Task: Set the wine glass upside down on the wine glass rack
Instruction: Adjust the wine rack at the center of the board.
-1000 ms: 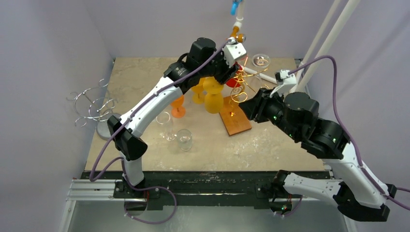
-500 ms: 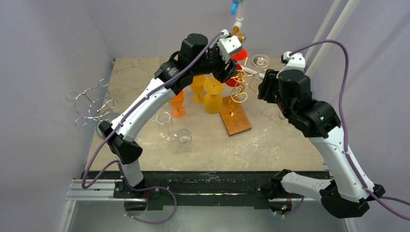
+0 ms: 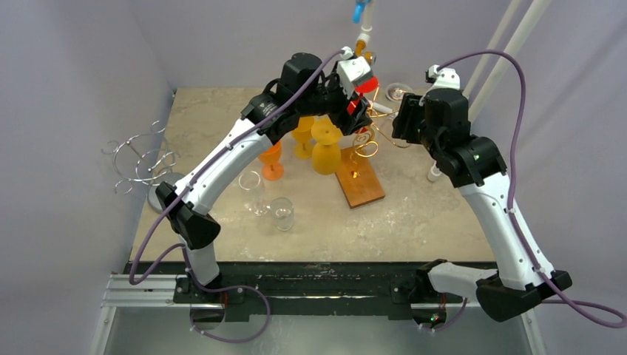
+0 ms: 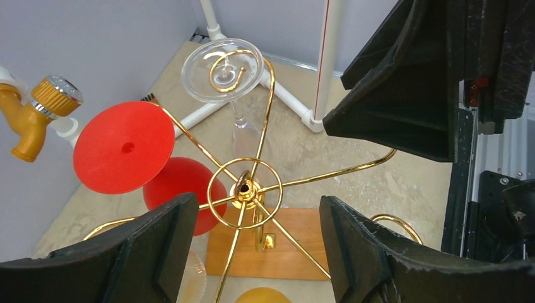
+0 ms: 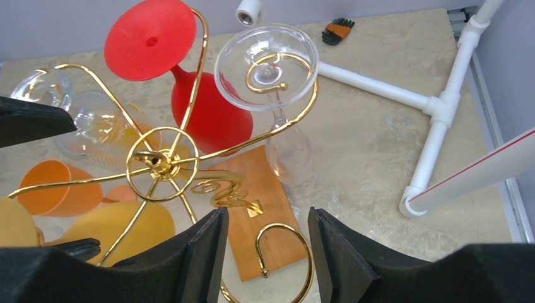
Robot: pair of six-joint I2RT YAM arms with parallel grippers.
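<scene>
As the wine glass hangs bowl-down, stem vertical, from the rack near the table's far edge in the top view, the right gripper sits just beside it, the left gripper farther off over the rack's centre. Left wrist view: jaws wide, empty, glass beyond the rack's centre. Right wrist view: jaws parted, empty, glass foot hooked just ahead

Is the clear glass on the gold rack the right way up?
No, the clear glass hangs with its foot on top and bowl below.
</scene>
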